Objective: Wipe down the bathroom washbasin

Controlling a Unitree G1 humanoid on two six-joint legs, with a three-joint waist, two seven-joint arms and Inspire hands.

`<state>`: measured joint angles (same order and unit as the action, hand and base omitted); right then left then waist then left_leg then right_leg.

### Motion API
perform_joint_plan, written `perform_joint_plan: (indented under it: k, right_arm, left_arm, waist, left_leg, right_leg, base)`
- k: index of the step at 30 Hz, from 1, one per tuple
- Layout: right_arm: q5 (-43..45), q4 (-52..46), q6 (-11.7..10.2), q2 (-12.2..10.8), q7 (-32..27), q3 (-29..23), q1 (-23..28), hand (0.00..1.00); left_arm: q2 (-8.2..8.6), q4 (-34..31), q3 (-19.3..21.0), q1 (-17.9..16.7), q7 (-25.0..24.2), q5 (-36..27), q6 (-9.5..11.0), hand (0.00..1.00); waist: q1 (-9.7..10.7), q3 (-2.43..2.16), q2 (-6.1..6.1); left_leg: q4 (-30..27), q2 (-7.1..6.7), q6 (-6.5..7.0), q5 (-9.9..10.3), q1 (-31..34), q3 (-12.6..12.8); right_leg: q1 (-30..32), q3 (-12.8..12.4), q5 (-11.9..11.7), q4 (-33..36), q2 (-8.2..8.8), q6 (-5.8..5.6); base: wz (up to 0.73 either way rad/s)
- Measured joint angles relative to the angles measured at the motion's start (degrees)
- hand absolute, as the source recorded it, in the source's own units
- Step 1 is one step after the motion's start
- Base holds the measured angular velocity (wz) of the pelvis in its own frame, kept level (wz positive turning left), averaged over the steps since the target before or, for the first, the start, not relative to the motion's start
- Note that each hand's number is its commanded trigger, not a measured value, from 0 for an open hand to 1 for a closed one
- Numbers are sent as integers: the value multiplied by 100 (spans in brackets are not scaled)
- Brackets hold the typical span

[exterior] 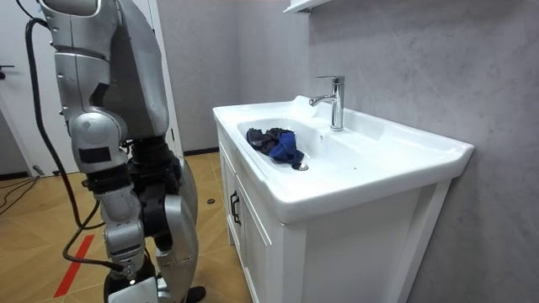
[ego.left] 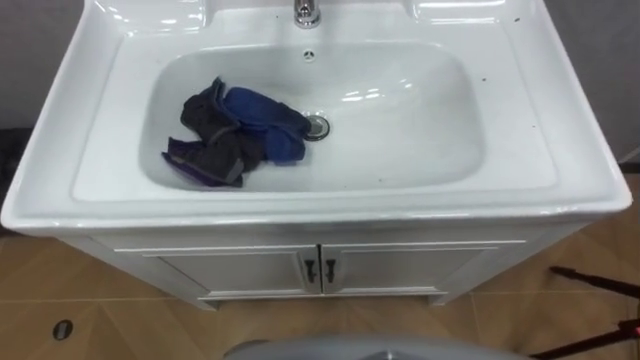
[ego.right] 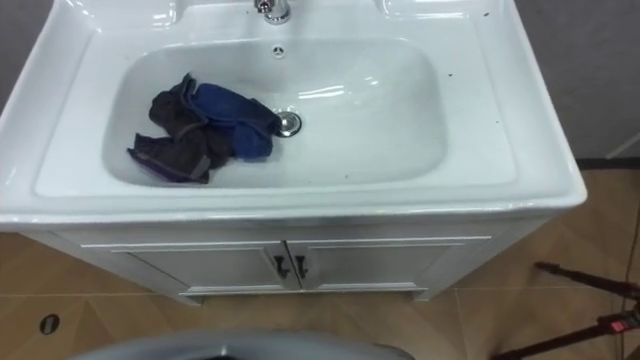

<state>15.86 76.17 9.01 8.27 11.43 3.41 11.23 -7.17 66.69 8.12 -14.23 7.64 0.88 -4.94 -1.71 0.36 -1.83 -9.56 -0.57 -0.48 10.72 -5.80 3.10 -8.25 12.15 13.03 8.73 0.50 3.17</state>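
Wood floor [ego.left: 100, 320], white basin [ego.left: 560, 190], cloth [ego.left: 235, 130] in the bowl

Wood-pattern floor nearest, at the foot of a white cabinet [ego.left: 230, 272], shut, with dark handles [ego.left: 320, 268] side by side at its middle. Above it the basin, white and glossy, with a broad rim all round. Inside the bowl, left of centre, the cloth: crumpled in a heap, dark grey and blue, lying loose on the bowl's bottom. Its right edge just beside the drain [ego.left: 317, 126], perhaps touching. Farther back, overflow hole [ego.left: 308, 54] in the bowl's rear side, then tap [ego.left: 307, 12] on the back rim, then grey wall [exterior: 404, 50]. Robot upright before the cabinet in the room view, right hand [exterior: 128, 271] low beside the leg, well apart from the basin; open or closed, cannot tell.
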Motion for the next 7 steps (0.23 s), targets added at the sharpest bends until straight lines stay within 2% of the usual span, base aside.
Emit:
perform_joint_plan:
  k: [7]
  right_arm:
    - [263,-22,115,-7,3,39,-99,0]
  left_arm:
    - [-43,17,-160,70,-247,363,-213,0]
  waist:
    - [-5,2,-16]
  left_leg:
    - [-15,0,0,0,-16,-18]
  right_leg:
    - [-15,8,0,10,0,0]
  base:
    - [1]
